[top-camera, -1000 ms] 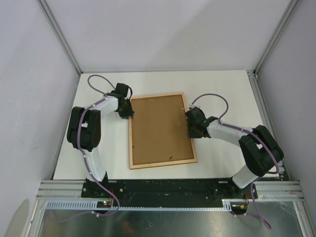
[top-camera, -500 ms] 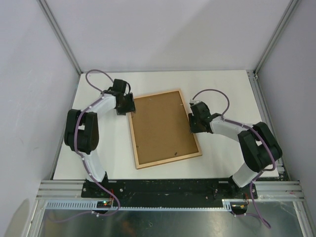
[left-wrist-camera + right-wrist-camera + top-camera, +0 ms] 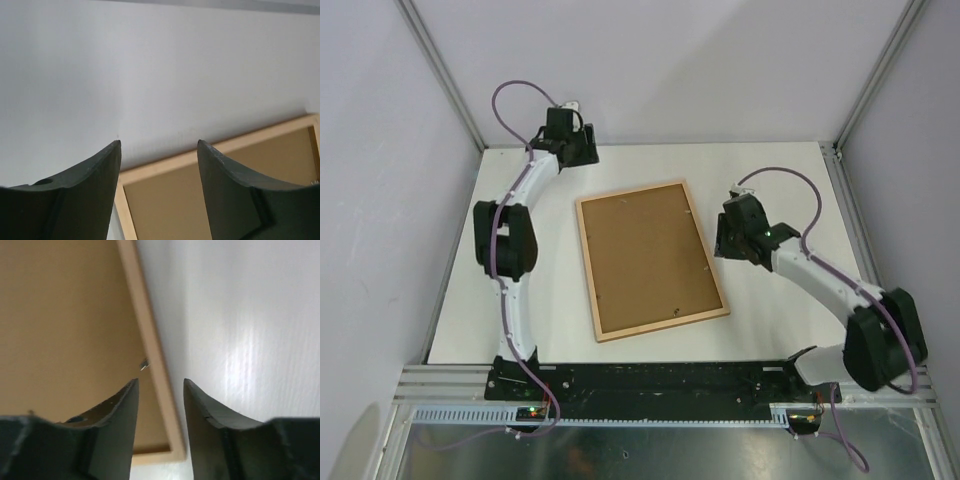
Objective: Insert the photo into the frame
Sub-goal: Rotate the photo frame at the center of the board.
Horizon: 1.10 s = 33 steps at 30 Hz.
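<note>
The frame lies flat mid-table with its light wood side up, filled by the brown backing board. The photo is hidden. My left gripper hovers open beyond the frame's far left corner, touching nothing. In the left wrist view that gripper looks down on the frame's corner rail. My right gripper stands open just off the frame's right rail. In the right wrist view the gripper holds nothing, with the rail and board below it.
The white table is walled by grey panels, with aluminium posts at the back corners. A small metal tab sticks out at the board's edge. The arm bases sit on the black rail at the near edge.
Both grippers have opened and pulled away from the frame's side rails. The left arm rose toward the back wall, the right drew off to the right. The frame turned slightly counter-clockwise.
</note>
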Each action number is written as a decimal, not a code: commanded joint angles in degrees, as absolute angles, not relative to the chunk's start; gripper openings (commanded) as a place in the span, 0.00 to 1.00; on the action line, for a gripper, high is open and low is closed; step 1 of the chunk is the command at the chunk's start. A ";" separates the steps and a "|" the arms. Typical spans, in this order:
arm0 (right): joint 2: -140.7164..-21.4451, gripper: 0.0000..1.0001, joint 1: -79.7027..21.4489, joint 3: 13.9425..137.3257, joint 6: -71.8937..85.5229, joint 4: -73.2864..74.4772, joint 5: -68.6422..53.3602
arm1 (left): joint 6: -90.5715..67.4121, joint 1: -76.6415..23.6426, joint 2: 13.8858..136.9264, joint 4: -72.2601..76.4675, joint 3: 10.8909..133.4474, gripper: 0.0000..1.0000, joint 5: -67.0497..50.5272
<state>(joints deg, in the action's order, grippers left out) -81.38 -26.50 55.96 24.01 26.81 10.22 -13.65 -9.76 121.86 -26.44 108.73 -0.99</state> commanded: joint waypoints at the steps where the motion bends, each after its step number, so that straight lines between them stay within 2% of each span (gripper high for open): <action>1: -72.27 0.39 -32.34 52.66 31.12 34.67 10.45 | -15.05 -7.56 129.20 -26.12 117.20 0.64 -3.69; 5: -66.07 0.14 -36.86 47.65 36.20 37.03 8.01 | -17.12 -7.49 134.07 -25.97 120.39 0.51 -3.71; 9: -62.30 0.02 -42.15 43.51 41.47 38.05 6.56 | -19.02 -7.58 137.03 -25.49 121.47 0.41 -3.95; 15: -60.88 0.00 -48.96 37.99 46.85 36.24 4.66 | -20.13 -7.74 140.38 -24.62 122.30 0.29 -5.24; 22: -63.13 0.00 -50.56 33.29 48.62 31.64 2.45 | -18.85 -9.06 141.20 -24.45 119.93 0.17 -6.00; 33: -71.54 0.00 -40.42 32.71 45.06 21.30 2.21 | -18.70 -10.31 137.60 -24.15 110.67 0.05 -3.61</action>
<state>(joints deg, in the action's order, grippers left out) -70.30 -44.40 32.88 46.39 26.83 1.98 -19.00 -9.63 140.53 -22.02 115.39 -4.84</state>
